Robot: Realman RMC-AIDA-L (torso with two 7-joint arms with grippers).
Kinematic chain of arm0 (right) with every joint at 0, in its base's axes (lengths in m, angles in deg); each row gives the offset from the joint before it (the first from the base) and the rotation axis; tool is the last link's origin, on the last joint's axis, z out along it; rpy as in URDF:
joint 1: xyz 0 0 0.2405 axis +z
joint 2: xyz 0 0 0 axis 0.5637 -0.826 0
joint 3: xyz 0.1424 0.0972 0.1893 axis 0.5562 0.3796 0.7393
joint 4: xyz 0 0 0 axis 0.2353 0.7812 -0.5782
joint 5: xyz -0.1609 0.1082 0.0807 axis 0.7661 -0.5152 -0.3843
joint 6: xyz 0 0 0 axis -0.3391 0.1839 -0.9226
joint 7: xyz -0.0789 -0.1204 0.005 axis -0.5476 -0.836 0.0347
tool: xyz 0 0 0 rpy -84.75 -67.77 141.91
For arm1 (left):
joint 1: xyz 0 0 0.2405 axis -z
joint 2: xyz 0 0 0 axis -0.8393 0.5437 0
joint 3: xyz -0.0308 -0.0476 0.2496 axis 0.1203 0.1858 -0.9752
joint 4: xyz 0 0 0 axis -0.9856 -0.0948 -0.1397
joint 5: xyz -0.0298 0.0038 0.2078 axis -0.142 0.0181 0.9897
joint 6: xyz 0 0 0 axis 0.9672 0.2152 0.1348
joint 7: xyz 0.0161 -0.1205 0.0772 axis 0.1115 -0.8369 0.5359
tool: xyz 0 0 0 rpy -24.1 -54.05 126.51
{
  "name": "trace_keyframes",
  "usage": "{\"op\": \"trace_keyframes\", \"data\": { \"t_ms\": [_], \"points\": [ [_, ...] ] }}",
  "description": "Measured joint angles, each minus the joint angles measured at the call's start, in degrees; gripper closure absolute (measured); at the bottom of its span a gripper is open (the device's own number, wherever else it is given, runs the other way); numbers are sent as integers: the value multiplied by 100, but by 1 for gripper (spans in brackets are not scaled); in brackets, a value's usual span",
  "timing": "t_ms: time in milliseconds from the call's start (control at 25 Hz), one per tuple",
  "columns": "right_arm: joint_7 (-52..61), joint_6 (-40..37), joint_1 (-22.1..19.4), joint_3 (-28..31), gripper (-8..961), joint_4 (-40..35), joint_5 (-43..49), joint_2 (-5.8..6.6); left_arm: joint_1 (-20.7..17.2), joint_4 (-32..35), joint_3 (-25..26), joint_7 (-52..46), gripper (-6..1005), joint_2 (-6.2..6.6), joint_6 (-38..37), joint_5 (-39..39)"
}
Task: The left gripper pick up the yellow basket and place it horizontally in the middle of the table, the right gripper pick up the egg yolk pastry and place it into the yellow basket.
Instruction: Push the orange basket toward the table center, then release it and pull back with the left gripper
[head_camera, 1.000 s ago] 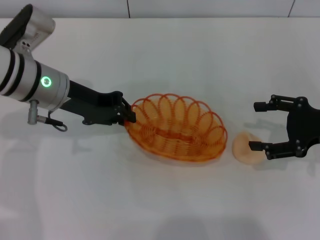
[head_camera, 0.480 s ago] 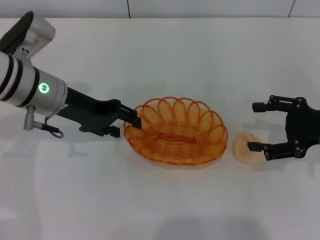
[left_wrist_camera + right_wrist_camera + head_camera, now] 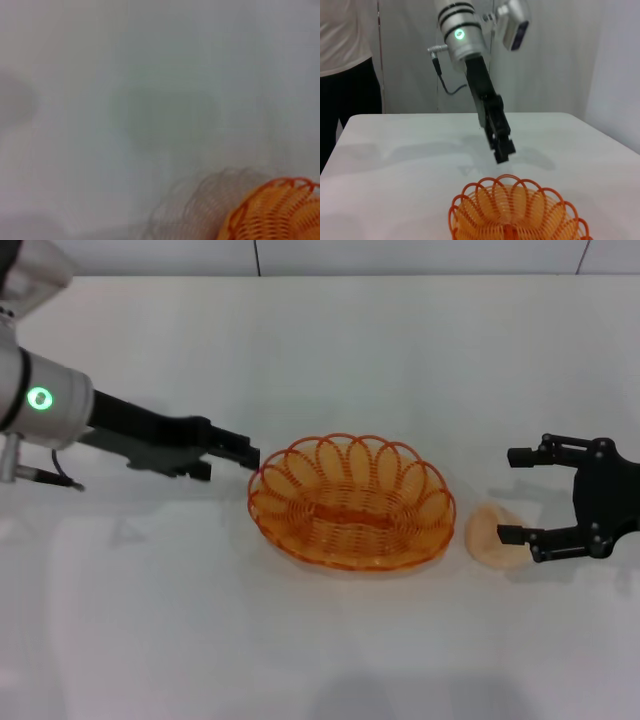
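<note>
The yellow basket [image 3: 351,502] sat flat on the white bench [image 3: 330,350], and the left hand [image 3: 248,455] hung just off its left rim, clear of the wire; its fingers were apart. To the basket's right lay the egg yolk pastry [image 3: 487,536], just beside the rim, with the right hand [image 3: 512,494] spread wide, one fingertip over the pastry's near edge.

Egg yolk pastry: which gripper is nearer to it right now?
Right. The right gripper is open right beside the egg yolk pastry; the left gripper is far off, beyond the yellow basket.
</note>
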Motion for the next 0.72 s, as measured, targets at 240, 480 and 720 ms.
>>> {"op": "trace_keyframes", "data": {
  "t_ms": [240,480,720],
  "points": [
    [99,-37,-70,112,168,-35,-7,3,-218,201,140,1640,229,40,-107,-335],
    [250,-49,-115,143,171,-45,-3,9,-560,179,388,3693,233,-132,-31,-1100],
    [404,-56,-124,143,173,-47,10,27,-910,157,408,5335,233,-123,-270,-1902]
  ]
}}
